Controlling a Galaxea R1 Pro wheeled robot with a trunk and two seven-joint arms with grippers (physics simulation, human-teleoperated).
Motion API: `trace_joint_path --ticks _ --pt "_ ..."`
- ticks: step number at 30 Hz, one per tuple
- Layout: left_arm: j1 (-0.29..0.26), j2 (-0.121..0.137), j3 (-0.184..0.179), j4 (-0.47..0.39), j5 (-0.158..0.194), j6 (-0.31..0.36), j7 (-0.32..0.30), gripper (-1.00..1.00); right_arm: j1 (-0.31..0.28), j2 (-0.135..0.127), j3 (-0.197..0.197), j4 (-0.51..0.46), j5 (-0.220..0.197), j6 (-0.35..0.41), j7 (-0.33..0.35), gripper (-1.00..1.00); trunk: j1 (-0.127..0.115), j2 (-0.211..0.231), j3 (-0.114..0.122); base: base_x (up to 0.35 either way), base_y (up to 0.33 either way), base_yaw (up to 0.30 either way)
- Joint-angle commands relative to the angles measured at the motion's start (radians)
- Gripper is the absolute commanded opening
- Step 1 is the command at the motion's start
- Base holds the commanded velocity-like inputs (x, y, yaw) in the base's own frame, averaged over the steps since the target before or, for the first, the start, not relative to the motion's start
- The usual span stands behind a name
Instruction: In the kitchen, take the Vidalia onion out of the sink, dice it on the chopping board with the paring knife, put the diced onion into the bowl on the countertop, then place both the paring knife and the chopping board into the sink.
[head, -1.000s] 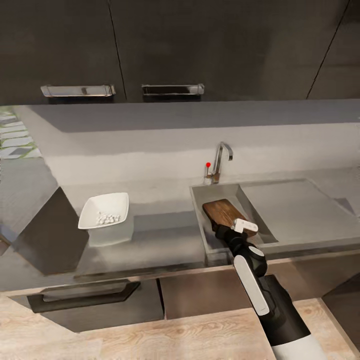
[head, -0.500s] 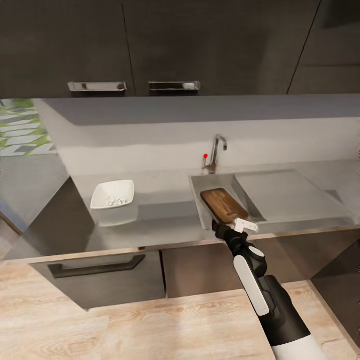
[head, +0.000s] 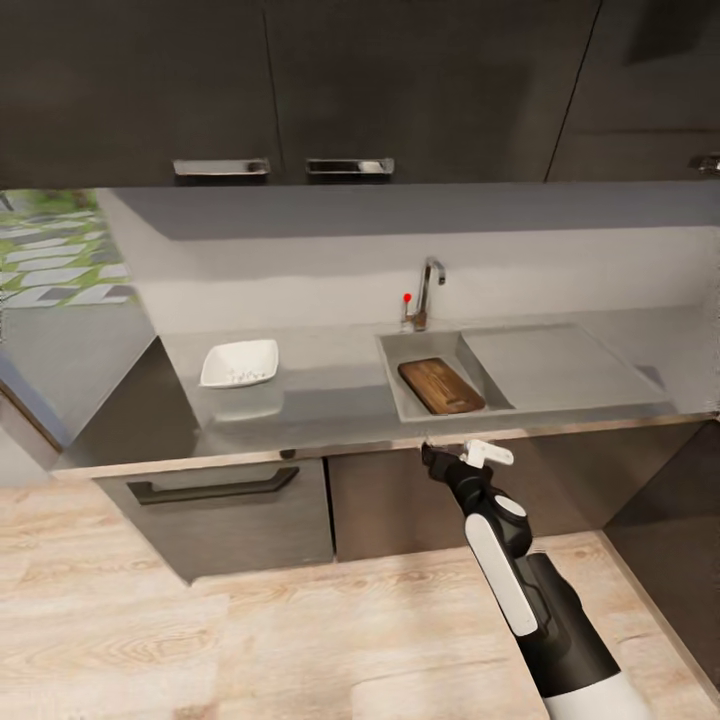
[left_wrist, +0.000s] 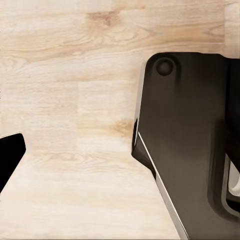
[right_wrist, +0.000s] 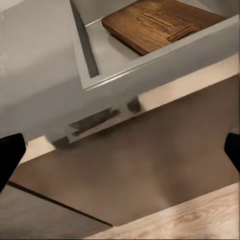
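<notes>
The dark brown chopping board (head: 441, 386) lies inside the sink (head: 398, 385), and its near end shows in the right wrist view as the chopping board (right_wrist: 155, 22). On the countertop (head: 320, 390) to the left stands the white bowl (head: 240, 363) with small pale onion pieces in it. My right gripper (head: 460, 453) hangs open and empty in front of the counter's edge, below the sink; in its own view the right gripper (right_wrist: 120, 150) faces the cabinet front. My left gripper (left_wrist: 120, 160) points at the floor, one dark fingertip (left_wrist: 10, 155) showing. The paring knife is out of view.
The chrome tap (head: 428, 290) with a red-tipped lever stands behind the basin, and the drainboard (head: 545, 365) lies to its right. Dark cabinet fronts with a bar handle (head: 215, 487) run below the counter, upper cabinets above. Light wood floor (head: 300, 620) lies underfoot.
The camera has backed away from the counter, so everything looks smaller and farther. My right gripper has drawn back from over the sink to in front of the counter edge; the board stays in the basin.
</notes>
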Motion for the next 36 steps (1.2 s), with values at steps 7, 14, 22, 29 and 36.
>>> trace_joint_path --ticks 7,14,22,29,36 --pt "0.001 0.0 -0.008 -0.002 0.006 -0.001 0.004 1.0 0.016 -0.046 0.124 0.009 -0.007 -0.062 -0.009 1.0 0.0 -0.002 -0.002 -0.291 0.0 0.0" --pt "-0.005 0.009 -0.008 -0.006 0.005 -0.001 0.004 1.0 0.042 -0.081 0.359 0.395 -0.007 -0.33 -0.005 1.0 0.0 -0.002 -0.002 -0.032 0.0 0.0" --pt "-0.007 0.015 -0.008 -0.005 0.005 -0.001 0.004 1.0 0.043 0.008 0.607 1.153 -0.017 -0.758 0.143 1.0 0.0 -0.002 -0.002 -0.001 0.0 0.0" --pt "-0.007 0.016 -0.008 -0.005 0.005 -0.001 0.004 1.0 0.181 0.03 0.612 1.417 -0.015 -0.846 0.419 1.0 0.0 -0.002 -0.002 0.0 0.0 0.0" --pt "-0.028 0.014 -0.007 -0.005 0.006 -0.001 0.005 1.0 0.344 0.023 0.611 1.426 -0.016 -0.832 0.428 1.0 0.0 -0.002 -0.002 0.0 0.0 0.0"
